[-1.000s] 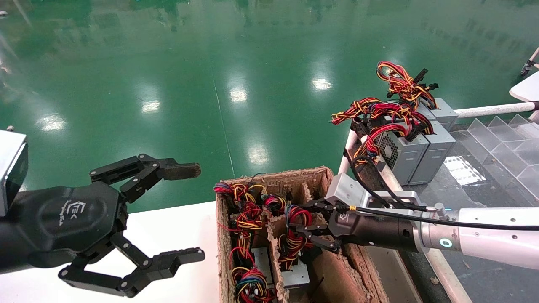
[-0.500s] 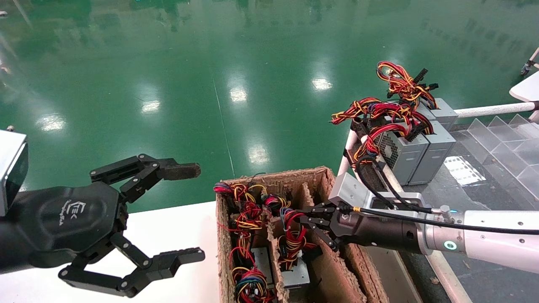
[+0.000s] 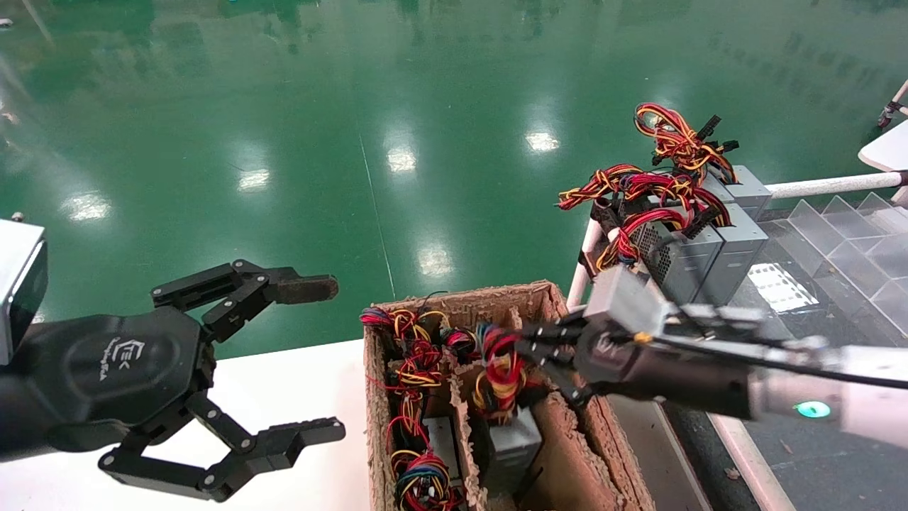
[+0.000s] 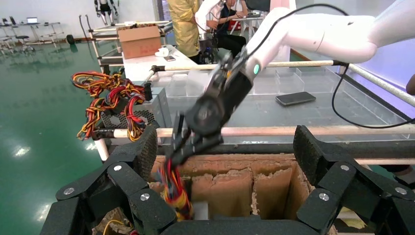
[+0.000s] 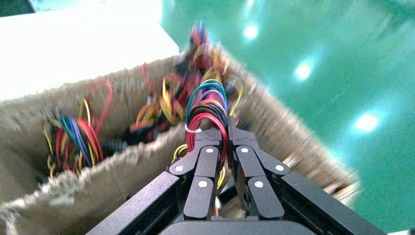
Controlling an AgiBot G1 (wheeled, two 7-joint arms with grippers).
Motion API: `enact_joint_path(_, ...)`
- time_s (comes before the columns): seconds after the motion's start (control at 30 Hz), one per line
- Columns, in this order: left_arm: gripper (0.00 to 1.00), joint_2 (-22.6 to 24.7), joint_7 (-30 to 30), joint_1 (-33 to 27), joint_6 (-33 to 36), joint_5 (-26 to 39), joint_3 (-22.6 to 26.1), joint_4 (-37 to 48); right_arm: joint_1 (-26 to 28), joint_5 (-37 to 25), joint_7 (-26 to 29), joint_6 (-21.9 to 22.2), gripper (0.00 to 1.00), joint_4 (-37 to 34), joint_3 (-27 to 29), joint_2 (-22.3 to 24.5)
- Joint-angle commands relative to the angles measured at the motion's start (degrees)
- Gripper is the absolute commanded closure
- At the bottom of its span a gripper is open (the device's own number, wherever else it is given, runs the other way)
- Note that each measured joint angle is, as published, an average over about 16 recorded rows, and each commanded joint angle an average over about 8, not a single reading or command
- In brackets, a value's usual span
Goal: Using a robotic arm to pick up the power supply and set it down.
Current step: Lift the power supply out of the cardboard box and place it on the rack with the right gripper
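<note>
My right gripper (image 3: 523, 353) is shut on the red, yellow and black wire bundle (image 3: 499, 363) of a power supply (image 3: 513, 446). Its grey metal body hangs tilted below the wires, partly raised inside the middle compartment of the cardboard box (image 3: 461, 297). The right wrist view shows my right gripper (image 5: 225, 131) pinching the wire bundle (image 5: 207, 104) between both fingers. Seen from the left wrist, that gripper (image 4: 174, 155) holds the wire bundle (image 4: 174, 194) above the box. My left gripper (image 3: 339, 358) hovers open and empty over the white table, left of the box.
The box's left compartment holds other power supplies with wire loops (image 3: 417, 358). Several more power supplies (image 3: 702, 257) stand on the dark bench at the right, behind a white pipe rail (image 3: 580, 264). Clear dividers (image 3: 844, 238) lie farther right. The white table (image 3: 284, 387) borders the box.
My right gripper closed on the wire bundle and rose, pulling the grey power supply partly up inside its compartment. The left arm has not moved.
</note>
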Motion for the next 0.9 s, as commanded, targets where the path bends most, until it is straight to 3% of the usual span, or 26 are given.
enact_joint_path(0.03, 0.00, 0.00, 0.00, 0.00, 0.00, 0.00, 0.00, 0.00, -0.62, 1.84, -0.74, -0.10, 1.00, 2.04, 1.38, 1.47)
enact_joint_path(0.57, 0.00, 0.00, 0.00, 0.00, 0.00, 0.00, 0.00, 0.00, -2.67, 17.76, -4.90, 0.75, 1.00, 2.48, 15.33, 11.39)
enact_joint_path(0.9, 0.00, 0.00, 0.00, 0.00, 0.00, 0.00, 0.00, 0.00, -1.73, 19.91, -8.75, 0.87, 1.00, -4.22, 19.64, 14.73)
